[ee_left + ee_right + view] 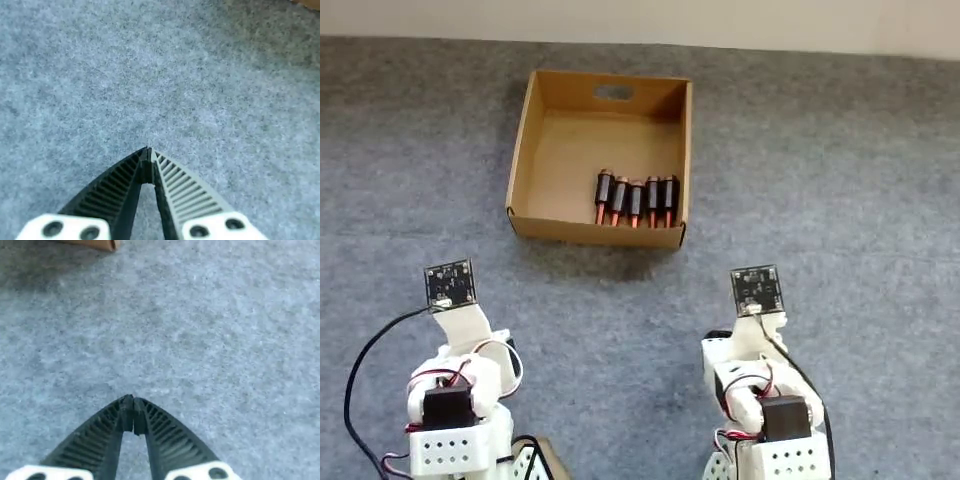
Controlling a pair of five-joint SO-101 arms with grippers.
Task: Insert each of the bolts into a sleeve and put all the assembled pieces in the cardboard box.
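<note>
Overhead, 5 assembled pieces [636, 200] (abreast) lie in the cardboard box [558, 160].

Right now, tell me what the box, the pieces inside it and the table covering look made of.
Cardboard box: plain brown cardboard, matte, with folded walls and a cut handle slot. Assembled pieces: dark matte sleeves, plastic or rubber perhaps; the bolts show copper-coloured, metallic-looking ends. Table covering: grey felt or short-pile carpet, by its fuzzy mottled texture.
</note>
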